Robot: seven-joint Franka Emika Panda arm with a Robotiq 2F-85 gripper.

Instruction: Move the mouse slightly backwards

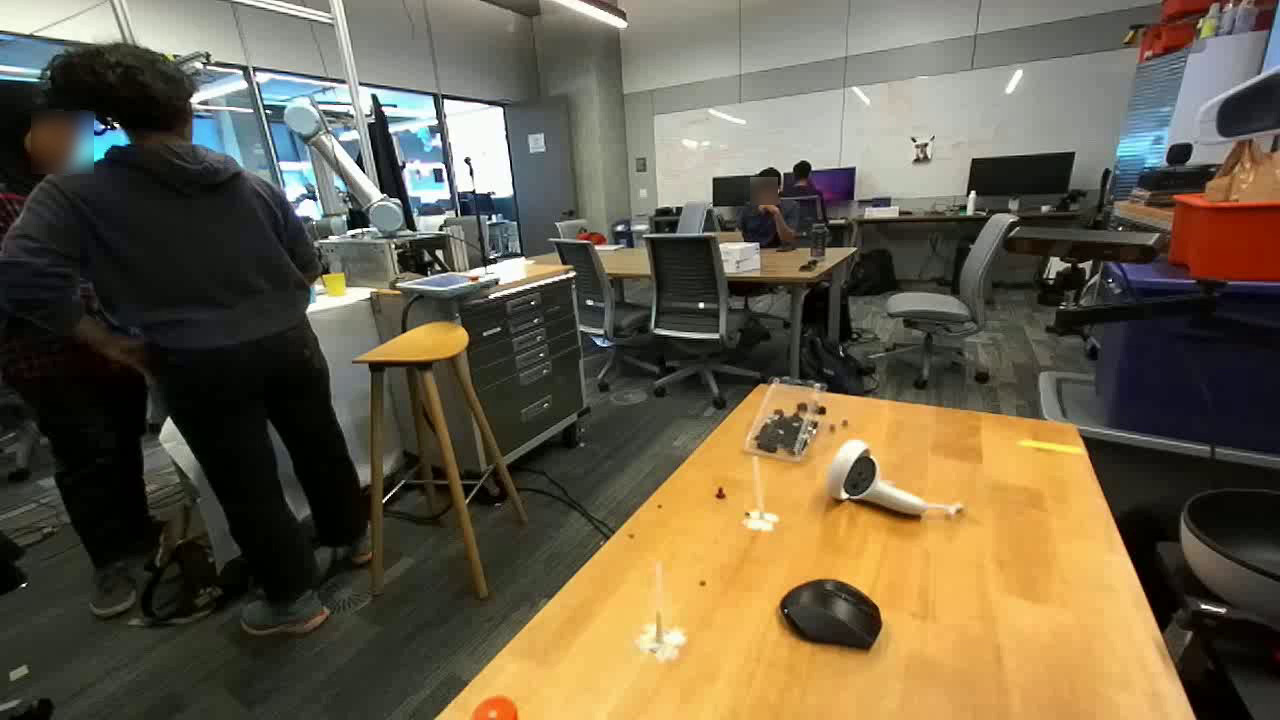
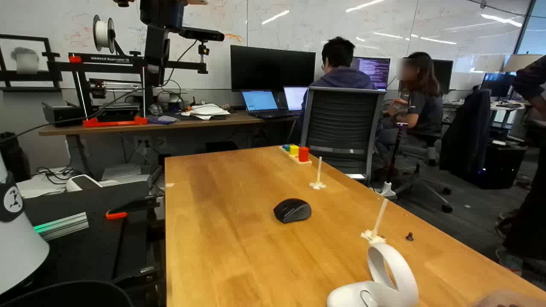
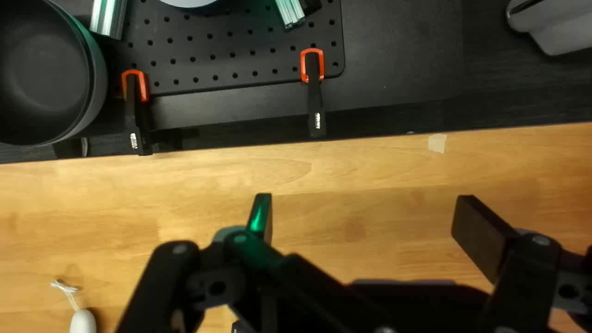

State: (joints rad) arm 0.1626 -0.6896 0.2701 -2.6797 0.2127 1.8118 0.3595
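The mouse is small, black and rounded. It sits on the wooden table [image 2: 239,251] in both exterior views [image 1: 832,613] [image 2: 292,210], apart from the objects around it. In the wrist view I cannot make out the mouse; a small dark edge shows at the bottom, mostly covered by the gripper. My gripper [image 3: 363,217] is open in the wrist view, with bare wood between its wide-apart fingertips. It is above the table near the edge beside the black mount. A dark part hanging at the top of an exterior view [image 2: 157,47] looks like my arm's end.
A white controller with a ring [image 1: 890,497] [image 2: 384,281] lies near the mouse. Two thin upright pegs [image 1: 658,610] [image 1: 758,490] stand along one side. A clear tray of dark bits [image 1: 785,430], a coloured block toy [image 2: 298,153] and an orange clamp [image 3: 312,69] also show.
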